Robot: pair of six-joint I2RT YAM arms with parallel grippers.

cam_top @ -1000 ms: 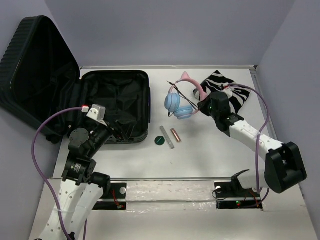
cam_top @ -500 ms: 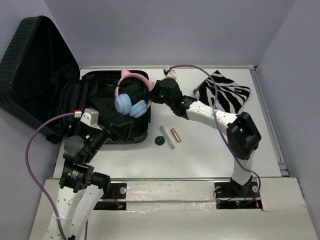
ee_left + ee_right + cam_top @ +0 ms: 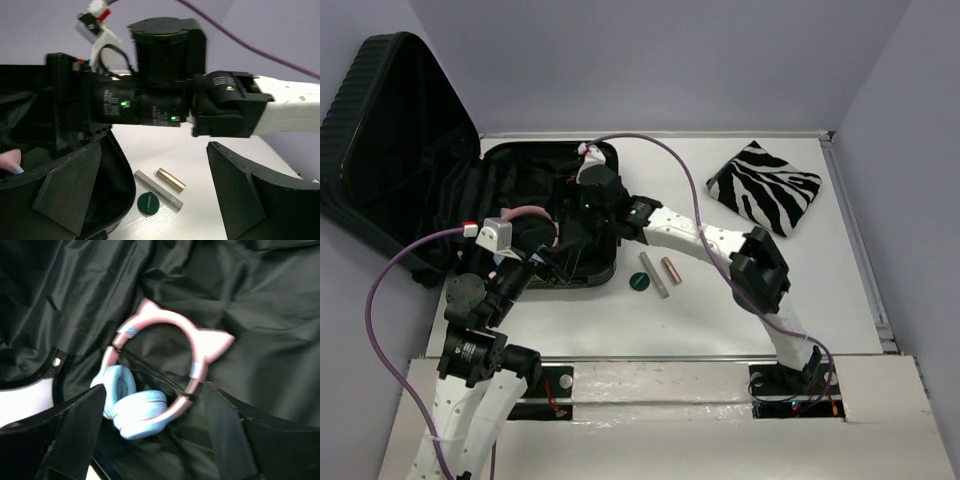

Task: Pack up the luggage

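Right claw (image 3: 154, 390) carried the headphones (image 3: 142, 412) off the table (image 3: 720, 320) into the suitcase (image 3: 395, 140) since the earlier frame; its jaws stood spread above them, gripping nothing. Left claw (image 3: 152, 150) spread too, by the suitcase's near rim. Suitcase lay open, far left.

Even, soft light with faint shadows; headphones (image 3: 145, 410) slightly blurred in the right wrist view, luggage (image 3: 520, 175) lining very dark

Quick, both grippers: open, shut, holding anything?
Left gripper: open, empty.
Right gripper: open above the headphones in the luggage, not gripping them.
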